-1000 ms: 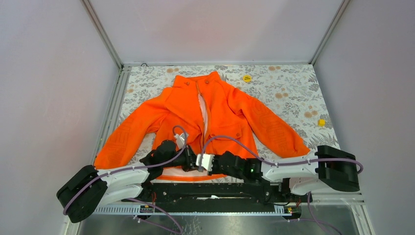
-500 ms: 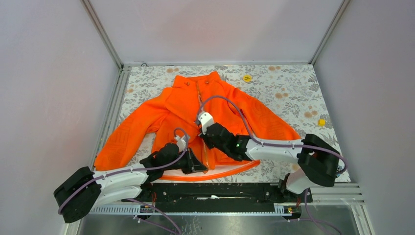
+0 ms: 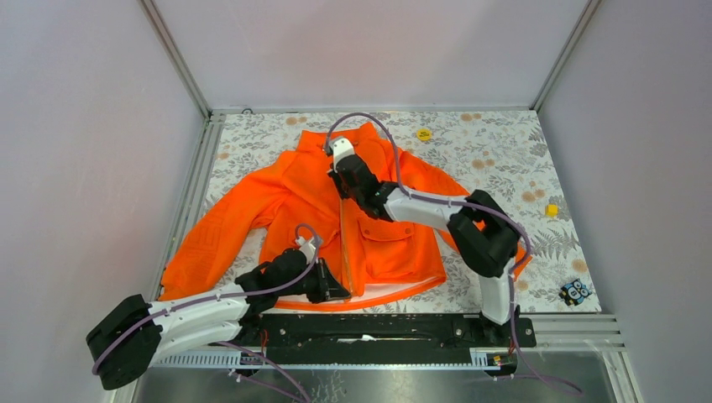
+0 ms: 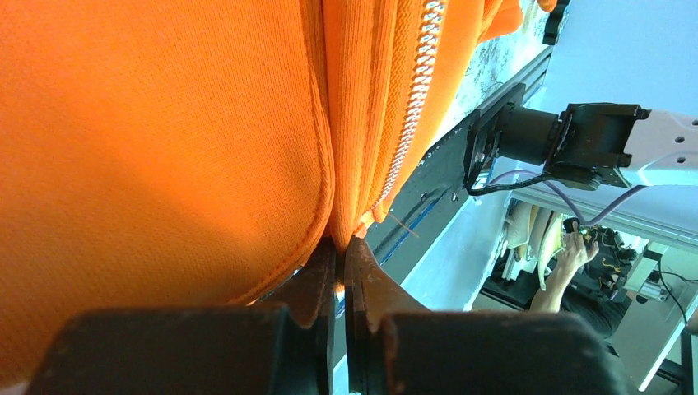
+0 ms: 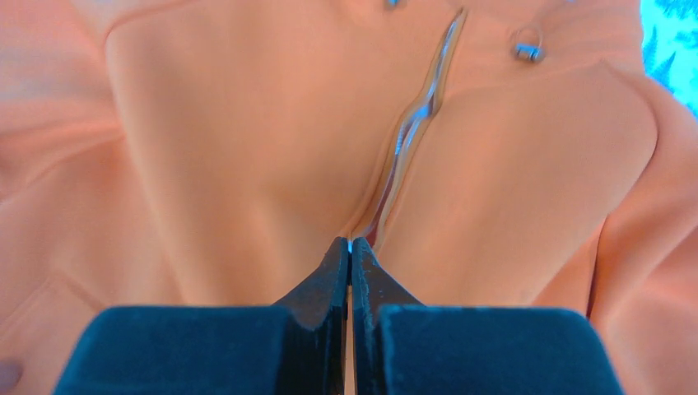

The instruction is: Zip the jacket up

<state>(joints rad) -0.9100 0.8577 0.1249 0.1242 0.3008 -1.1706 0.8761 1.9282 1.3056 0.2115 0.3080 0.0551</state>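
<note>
The orange jacket lies front-up on the table, collar at the far side. Its zipper runs closed from the hem up to the chest. My left gripper is shut on the jacket's bottom hem beside the zipper teeth; in the left wrist view the fabric is pinched between the jaws. My right gripper is at the upper chest, shut at the zipper line. The slider is mostly hidden between its fingertips. Ahead of it the zipper is still parted below the collar snaps.
A yellow round disc lies at the far side, a small yellow block at the right, and a small black and blue object at the near right. Metal rails edge the left and front. Walls enclose the table.
My right gripper has travelled from the hem up the zipper to the upper chest, and the jacket front has closed behind it. My left gripper has stayed on the hem.
</note>
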